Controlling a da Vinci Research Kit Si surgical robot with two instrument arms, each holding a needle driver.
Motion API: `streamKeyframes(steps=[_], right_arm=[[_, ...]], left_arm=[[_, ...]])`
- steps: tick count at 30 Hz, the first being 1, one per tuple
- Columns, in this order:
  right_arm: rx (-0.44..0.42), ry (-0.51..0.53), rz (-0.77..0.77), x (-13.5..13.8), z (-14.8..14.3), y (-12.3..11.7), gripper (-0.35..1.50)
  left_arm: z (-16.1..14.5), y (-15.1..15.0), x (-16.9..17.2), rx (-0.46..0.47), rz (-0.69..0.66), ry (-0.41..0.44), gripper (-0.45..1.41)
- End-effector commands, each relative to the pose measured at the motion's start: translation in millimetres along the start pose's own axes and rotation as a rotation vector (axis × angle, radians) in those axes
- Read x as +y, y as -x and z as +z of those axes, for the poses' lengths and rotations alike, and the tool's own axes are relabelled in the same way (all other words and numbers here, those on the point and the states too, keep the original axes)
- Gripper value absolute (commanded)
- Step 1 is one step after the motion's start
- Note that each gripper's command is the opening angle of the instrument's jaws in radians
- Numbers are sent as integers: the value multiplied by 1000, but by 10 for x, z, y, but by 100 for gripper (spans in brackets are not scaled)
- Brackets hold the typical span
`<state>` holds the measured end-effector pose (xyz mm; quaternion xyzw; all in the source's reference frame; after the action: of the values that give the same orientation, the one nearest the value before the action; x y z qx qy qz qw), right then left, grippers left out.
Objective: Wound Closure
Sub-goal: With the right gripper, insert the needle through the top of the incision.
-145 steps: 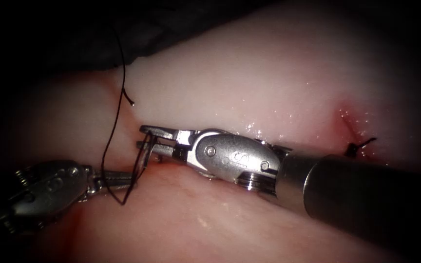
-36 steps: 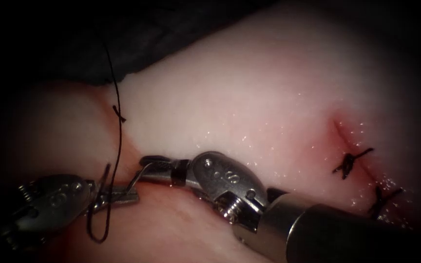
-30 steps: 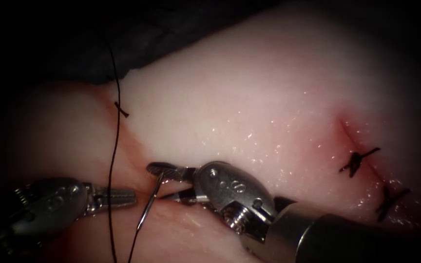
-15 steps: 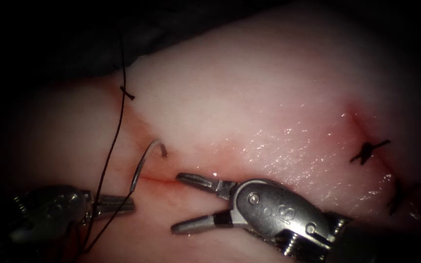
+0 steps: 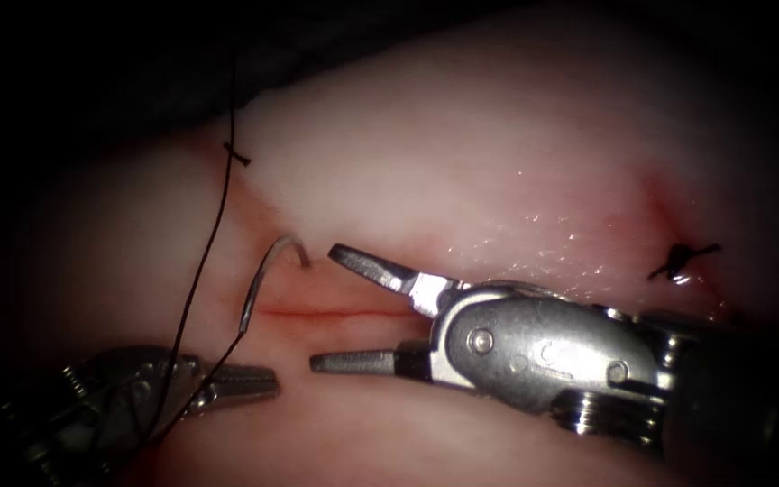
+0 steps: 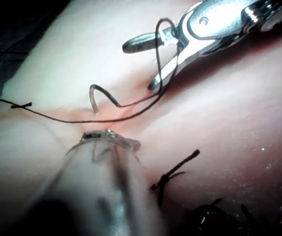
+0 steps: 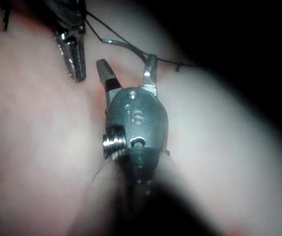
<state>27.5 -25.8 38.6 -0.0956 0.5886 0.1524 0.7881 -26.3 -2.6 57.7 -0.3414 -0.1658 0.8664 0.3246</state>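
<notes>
The curved needle (image 5: 261, 281) stands free on the tissue (image 5: 498, 162). Its hooked end touches or enters the tissue just above the cut (image 5: 326, 313), and neither tool holds it. My right tool (image 5: 322, 307) lies to the right of the needle with its jaws wide open around the cut line and nothing between them. My left tool (image 5: 232, 383) lies low on the left with its jaws shut. The dark thread (image 5: 205, 243) runs from the needle's tail across that tool; I cannot tell whether it is gripped. The left wrist view shows the needle (image 6: 99, 96) and the right tool (image 6: 141, 64).
A tied stitch with short cut ends (image 5: 682, 260) sits on the cut at the far right. A small knot (image 5: 236, 155) marks the thread near the upper left. Red fluid tints the tissue along the cut. Dark background lies beyond the tissue's upper left edge.
One second ago the right tool's jaws already stood open to the right of the needle. They have since moved slightly up in the view and stayed wide open. The needle stays in place and the left tool stays shut.
</notes>
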Motion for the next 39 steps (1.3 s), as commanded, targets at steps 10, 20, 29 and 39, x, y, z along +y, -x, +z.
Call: streamKeyframes(steps=[10,20,29,39], right_arm=[[-51,-179,-411,10,67,5,125],[-65,-218,-550,-1,85,32,113],[-44,-188,-546,-1,93,32,103],[-75,-232,-514,-1,94,32,-35]], left_arm=[[1,-4,-6,-2,6,1,-45],[1,-4,-6,-2,6,2,-45],[0,-4,-6,-2,6,2,-43],[-2,-4,-5,-5,7,5,-43]])
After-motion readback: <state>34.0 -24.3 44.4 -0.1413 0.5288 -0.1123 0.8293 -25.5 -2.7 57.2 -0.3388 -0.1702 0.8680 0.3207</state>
